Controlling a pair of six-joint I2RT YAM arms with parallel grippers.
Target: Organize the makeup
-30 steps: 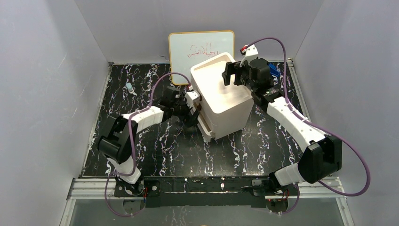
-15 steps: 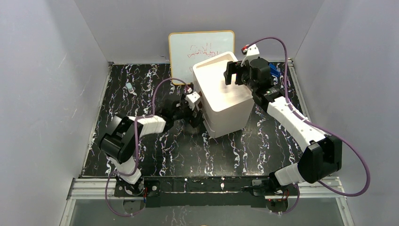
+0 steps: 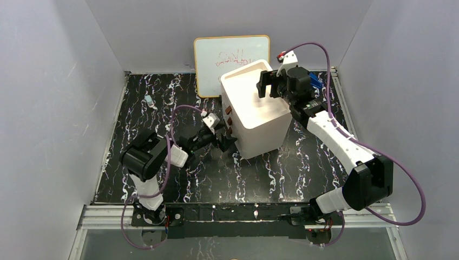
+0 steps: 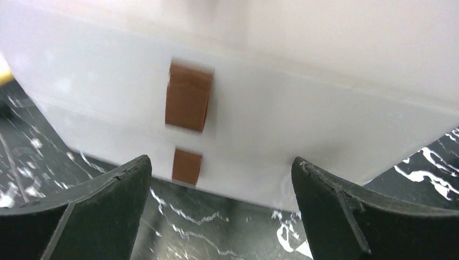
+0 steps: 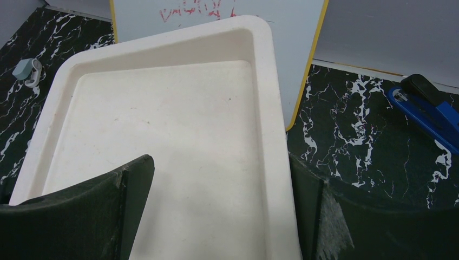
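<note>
No makeup shows in any view; it is hidden or out of view. The white drawer box (image 3: 254, 111) stands mid-table with its drawers shut, and brown handles (image 3: 229, 115) show on its left face. My left gripper (image 3: 226, 140) is open and empty, low on the table just in front of that face. In the left wrist view its jaws (image 4: 221, 162) frame two brown handles (image 4: 189, 97). My right gripper (image 3: 269, 86) is open and empty above the box's recessed top (image 5: 162, 135); its jaws (image 5: 222, 162) straddle the top's right rim.
A whiteboard (image 3: 230, 57) with red scribbles leans on the back wall behind the box. A small light-blue object (image 3: 148, 100) lies at the far left. A blue and black object (image 5: 427, 111) lies on the table to the right of the box.
The lowest drawer stood open a second ago; my left gripper pushed it shut, then rose a little, still close to the box face. The right arm has barely moved.
</note>
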